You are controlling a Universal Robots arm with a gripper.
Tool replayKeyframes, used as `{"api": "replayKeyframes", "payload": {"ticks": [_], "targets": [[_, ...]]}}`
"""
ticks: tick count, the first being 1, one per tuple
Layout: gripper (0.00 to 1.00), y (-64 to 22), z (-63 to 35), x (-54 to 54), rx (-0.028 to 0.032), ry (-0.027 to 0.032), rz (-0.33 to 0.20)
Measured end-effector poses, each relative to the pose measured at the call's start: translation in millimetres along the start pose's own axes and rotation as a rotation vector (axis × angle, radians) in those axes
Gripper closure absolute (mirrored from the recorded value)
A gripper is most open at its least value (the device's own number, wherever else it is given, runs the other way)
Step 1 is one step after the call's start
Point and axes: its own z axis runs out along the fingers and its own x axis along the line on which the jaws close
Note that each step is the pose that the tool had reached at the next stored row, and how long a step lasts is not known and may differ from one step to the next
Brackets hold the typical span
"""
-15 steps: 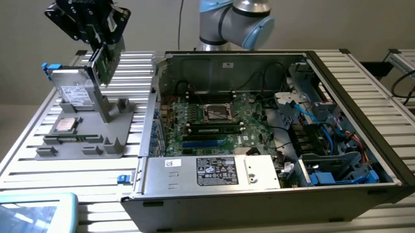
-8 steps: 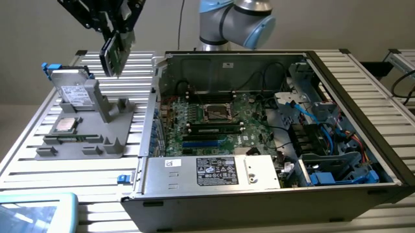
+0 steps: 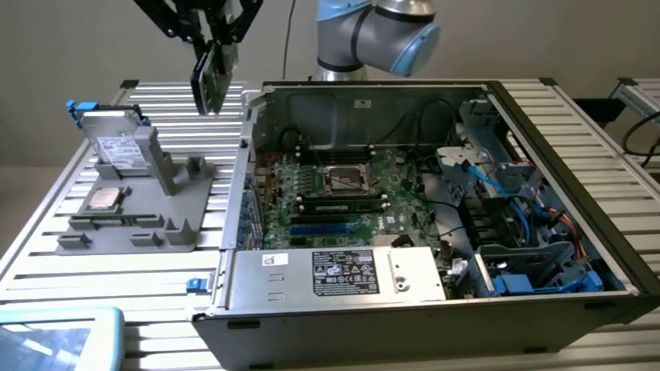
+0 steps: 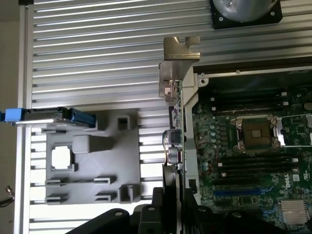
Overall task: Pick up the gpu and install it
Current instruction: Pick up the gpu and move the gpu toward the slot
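Observation:
The gpu [image 3: 212,77] hangs edge-down in the air, above the table strip between the grey holder and the open computer case. My gripper [image 3: 212,35] is shut on its upper part. In the wrist view the gpu [image 4: 176,122] shows edge-on, green board with a silver end bracket [image 4: 179,53], and my gripper [image 4: 173,207] clamps it from both sides. The card hovers just outside the case wall, beside the motherboard [image 4: 243,146].
The open computer case [image 3: 557,309] holds the motherboard [image 3: 330,193] with an empty CPU socket [image 3: 342,179] and blue slots [image 3: 320,228]. A grey holder [image 3: 134,224] carries a silver drive [image 3: 119,143] and a small CPU chip [image 3: 107,197]. The arm's base [image 3: 361,35] stands behind the case.

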Motion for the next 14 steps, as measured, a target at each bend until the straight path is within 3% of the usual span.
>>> {"api": "replayKeyframes", "payload": {"ticks": [14], "targets": [[0.73, 6.1, -6.1, -63.0, -0.0008, 0.0046, 0.001]]}}
